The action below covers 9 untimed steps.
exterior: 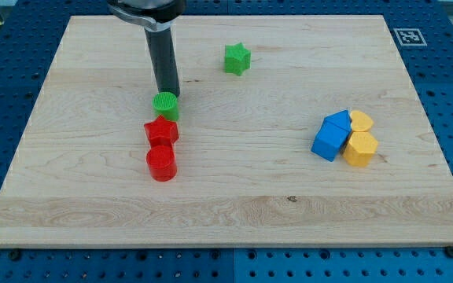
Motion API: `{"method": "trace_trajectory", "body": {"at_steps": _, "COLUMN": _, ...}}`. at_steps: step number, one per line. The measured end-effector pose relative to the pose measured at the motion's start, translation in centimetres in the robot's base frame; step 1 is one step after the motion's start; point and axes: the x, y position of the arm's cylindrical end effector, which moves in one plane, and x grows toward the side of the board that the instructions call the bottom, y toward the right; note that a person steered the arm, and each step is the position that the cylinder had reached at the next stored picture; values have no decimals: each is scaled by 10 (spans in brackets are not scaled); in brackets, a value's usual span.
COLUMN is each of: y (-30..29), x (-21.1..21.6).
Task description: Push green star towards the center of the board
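To the upper right of my tip (168, 94), well apart, lies the green star (237, 59); the rod carries no jaws.

— What lies on the wooden worktop (234, 208)?
— A green star (237, 59) at twelve o'clock. At nine o'clock, a green cylinder (165, 105), red star (161, 130) and red cylinder (162, 163) in line. At three o'clock, two blue blocks (333, 135) touching a yellow heart (361, 120) and yellow hexagon (361, 148).

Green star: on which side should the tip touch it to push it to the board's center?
Touch the green star on its top edge and come from the view's top, because the center lies just below it. My tip is now left of it, at the green cylinder.
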Motion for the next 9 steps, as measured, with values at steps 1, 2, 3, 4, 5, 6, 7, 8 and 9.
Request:
{"method": "trace_trajectory", "body": {"at_steps": 1, "y": 0, "x": 5}}
{"method": "trace_trajectory", "body": {"at_steps": 2, "y": 0, "x": -4}}
{"method": "trace_trajectory", "body": {"at_steps": 3, "y": 0, "x": -23}}
{"method": "trace_trajectory", "body": {"at_steps": 4, "y": 1, "x": -33}}
{"method": "trace_trajectory", "body": {"at_steps": 5, "y": 14, "x": -44}}
{"method": "trace_trajectory", "body": {"at_steps": 6, "y": 43, "x": -44}}
{"method": "trace_trajectory", "body": {"at_steps": 7, "y": 82, "x": -40}}
{"method": "trace_trajectory", "body": {"at_steps": 8, "y": 119, "x": -21}}
{"method": "trace_trajectory", "body": {"at_steps": 9, "y": 165, "x": -20}}
